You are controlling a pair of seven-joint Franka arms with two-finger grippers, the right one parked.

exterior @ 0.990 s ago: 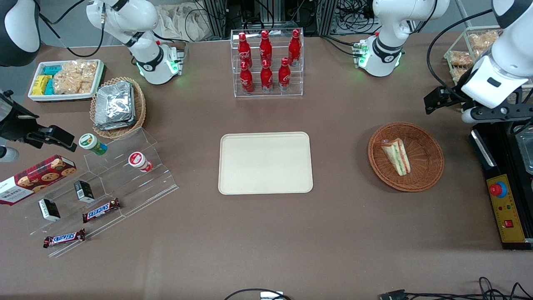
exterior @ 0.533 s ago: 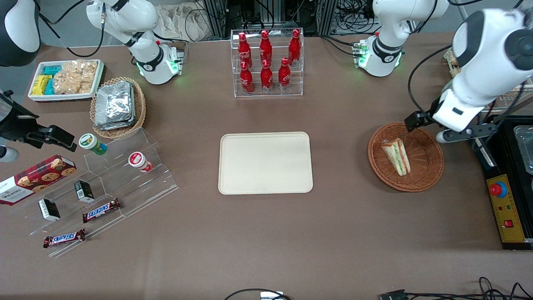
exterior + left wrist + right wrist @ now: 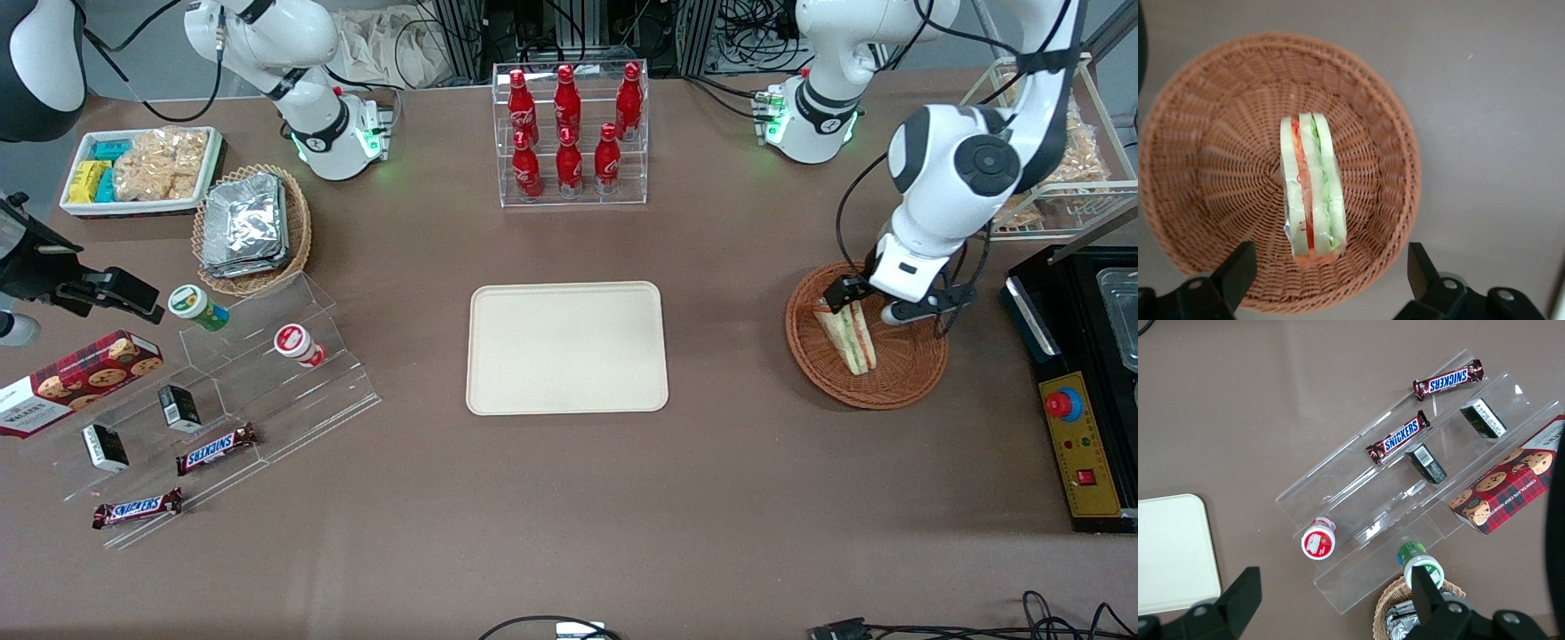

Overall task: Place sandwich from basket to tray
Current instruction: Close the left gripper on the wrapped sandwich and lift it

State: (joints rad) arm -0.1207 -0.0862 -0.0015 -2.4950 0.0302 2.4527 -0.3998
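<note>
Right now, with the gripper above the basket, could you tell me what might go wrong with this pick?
The gripper hangs open over the sandwich, which stands on edge in slippery clear wrap, so closing fingers might tip or squash it. The basket is light and shallow, and a low finger could catch its weave and drag it. The tray lies off in the middle of the table, so a loose grip risks dropping it.

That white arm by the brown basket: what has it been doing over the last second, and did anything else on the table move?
The arm swung in from the working arm's end of the table, bringing its gripper over the basket, above the sandwich. Its jaws are spread wide and hold nothing. The sandwich, basket and tray have stayed where they were.
</note>
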